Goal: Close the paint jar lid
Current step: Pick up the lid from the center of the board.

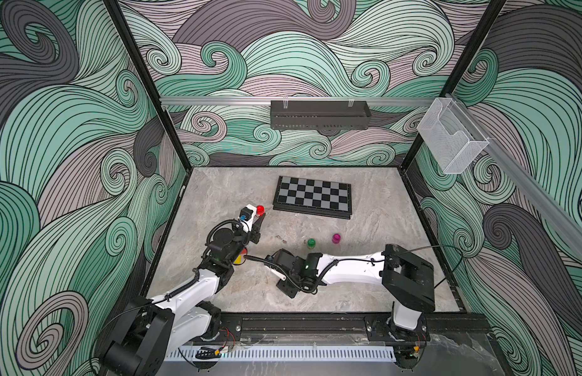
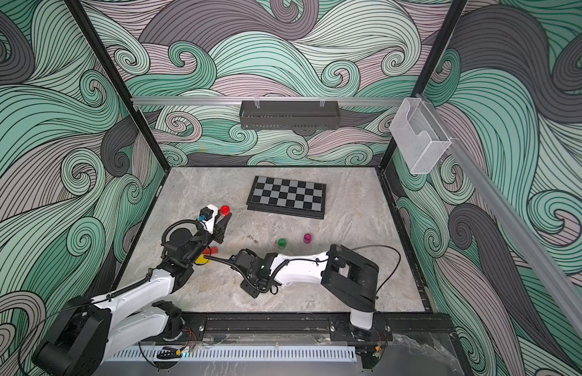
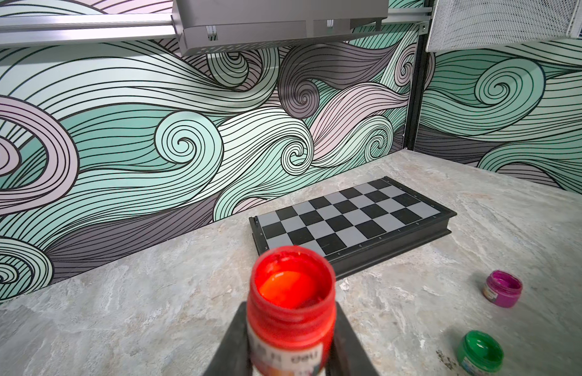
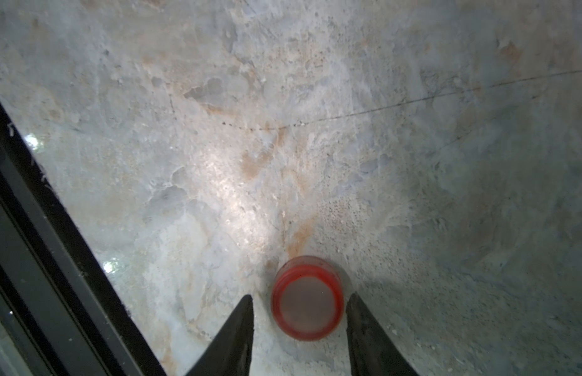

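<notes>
Between right pincer's (image 4: pixel 301 294) jaws: lid (image 4: pixel 307 304), untouched; left pincer (image 3: pixel 291 328) grips jar (image 3: pixel 292 289).

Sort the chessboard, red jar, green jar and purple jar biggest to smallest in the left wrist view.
1. chessboard
2. red jar, enlarged by nearness to the camera
3. green jar and purple jar look alike

Red paint jar (image 3: pixel 291 302) upright, uncapped; red-rimmed lid (image 4: pixel 307 298) lies flat on the tabletop (image 4: pixel 315 97), perhaps inverted.
</notes>
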Tool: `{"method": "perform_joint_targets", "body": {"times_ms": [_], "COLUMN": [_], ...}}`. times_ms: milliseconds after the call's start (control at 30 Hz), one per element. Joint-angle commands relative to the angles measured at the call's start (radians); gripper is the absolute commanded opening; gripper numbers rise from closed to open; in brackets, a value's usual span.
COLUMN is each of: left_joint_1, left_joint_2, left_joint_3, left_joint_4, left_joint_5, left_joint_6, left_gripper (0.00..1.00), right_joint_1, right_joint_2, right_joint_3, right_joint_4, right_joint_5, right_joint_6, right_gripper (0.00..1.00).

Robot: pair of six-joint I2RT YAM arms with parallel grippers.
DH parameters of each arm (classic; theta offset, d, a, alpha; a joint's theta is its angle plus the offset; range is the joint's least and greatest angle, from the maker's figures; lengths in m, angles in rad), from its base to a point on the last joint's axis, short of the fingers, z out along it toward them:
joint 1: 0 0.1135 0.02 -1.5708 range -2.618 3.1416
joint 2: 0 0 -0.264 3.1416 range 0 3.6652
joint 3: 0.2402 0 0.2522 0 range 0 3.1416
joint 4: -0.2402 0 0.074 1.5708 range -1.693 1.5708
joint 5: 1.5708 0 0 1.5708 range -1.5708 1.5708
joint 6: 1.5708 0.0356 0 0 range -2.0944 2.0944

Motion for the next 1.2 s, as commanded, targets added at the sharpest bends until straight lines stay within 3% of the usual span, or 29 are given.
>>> {"method": "perform_joint_targets", "body": {"times_ms": [0,833,1167], "left_joint_1": [0.008,0.008,0.008], "left_joint_2": [-0.016,-0.024,-0.034], "left_joint_3": [0.018,0.017,0.031], "left_joint_4": [0.019,0.014,-0.004], "left_joint_5": [0.018,0.025,0.115], "left_joint_6": [-0.011,-0.014,-0.011], "left_gripper": [0.29,0.29,0.29], "right_joint_1": [0.009,0.040,-0.013], "right_joint_2": [0.019,0.048,-0.132], "right_joint_3": [0.031,0.053,-0.001], "right_joint_4": [0.022,-0.009,-0.008], "right_joint_5": [0.015,0.076,0.058], "right_joint_6": [0.008,0.000,-0.013], "right_gripper": [0.46,0.30,0.26]}}
